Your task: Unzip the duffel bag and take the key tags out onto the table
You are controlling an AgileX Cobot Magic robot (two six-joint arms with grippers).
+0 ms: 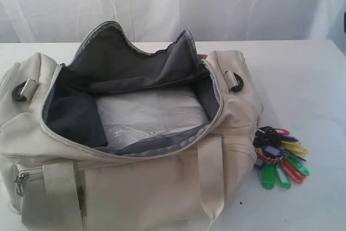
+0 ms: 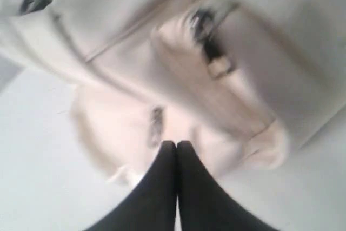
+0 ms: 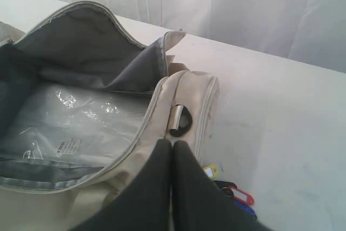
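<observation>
White table [image 1: 311, 74] open right of unzipped duffel bag [image 1: 135, 193]; key tags [image 1: 280, 159] beside its end. Left fingers [image 2: 154, 193], right fingers [image 3: 154, 187] pressed together.

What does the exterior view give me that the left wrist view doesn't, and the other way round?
Exterior only: the open mouth of the duffel bag, a clear plastic packet inside, and the key tags on the table beside the bag. Left wrist only: the left hand, fingers shut together, near the bag's blurred outer side. Both: the bag's cream fabric and the white table.
</observation>
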